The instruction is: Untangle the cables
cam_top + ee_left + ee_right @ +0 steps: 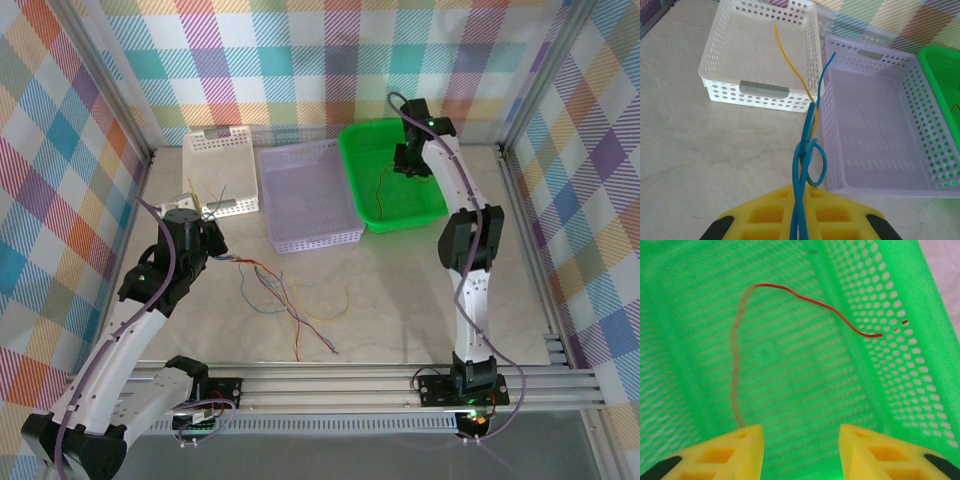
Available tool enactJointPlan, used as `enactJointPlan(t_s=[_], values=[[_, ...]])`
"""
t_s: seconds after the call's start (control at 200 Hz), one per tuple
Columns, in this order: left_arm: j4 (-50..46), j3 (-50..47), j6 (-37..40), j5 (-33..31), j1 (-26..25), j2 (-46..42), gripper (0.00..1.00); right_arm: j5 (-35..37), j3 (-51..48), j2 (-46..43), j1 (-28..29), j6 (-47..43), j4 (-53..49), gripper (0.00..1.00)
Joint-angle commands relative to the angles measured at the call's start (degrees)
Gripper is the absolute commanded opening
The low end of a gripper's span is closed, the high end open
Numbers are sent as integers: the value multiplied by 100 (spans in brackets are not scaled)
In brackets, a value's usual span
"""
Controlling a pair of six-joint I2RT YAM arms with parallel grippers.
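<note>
Left tool (799,216) pinches blue cables (810,146), seemingly knotted, beside the lilac basket (827,120) corner.

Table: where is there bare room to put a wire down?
Bare table lies between the loose cables and the right arm, in front of the green basket. The purple basket is empty too. It's crowded around the left gripper, shut on blue cables.

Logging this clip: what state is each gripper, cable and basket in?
left gripper: shut on blue cables.
right gripper: open, over green basket.
blue cables: looped together, held up.
yellow cable: rises beside blue cables.
red cable: loose in green basket.
table cables: tangled.
purple basket: empty.
white basket: empty.
</note>
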Motion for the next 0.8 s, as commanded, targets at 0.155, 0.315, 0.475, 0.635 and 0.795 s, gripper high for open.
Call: enactJointPlan(t_s=[0.155, 0.315, 0.475, 0.635, 0.795], values=[[106, 101, 66, 197, 90, 85, 0, -1912, -2922, -2646, 1578, -995, 2542, 49], [102, 118, 5, 254, 90, 115, 0, -2390, -4453, -3533, 2758, -1542, 3509, 49], [156, 101, -28, 469, 90, 120, 0, -2334, -5712, -3889, 3680, -1635, 4316, 48], [197, 87, -46, 628, 87, 119, 0, -1811, -6312, -3727, 4182, -1577, 4742, 45], [218, 66, -45, 672, 90, 78, 0, -1782, -6529, -3474, 4211, -1407, 4894, 44]])
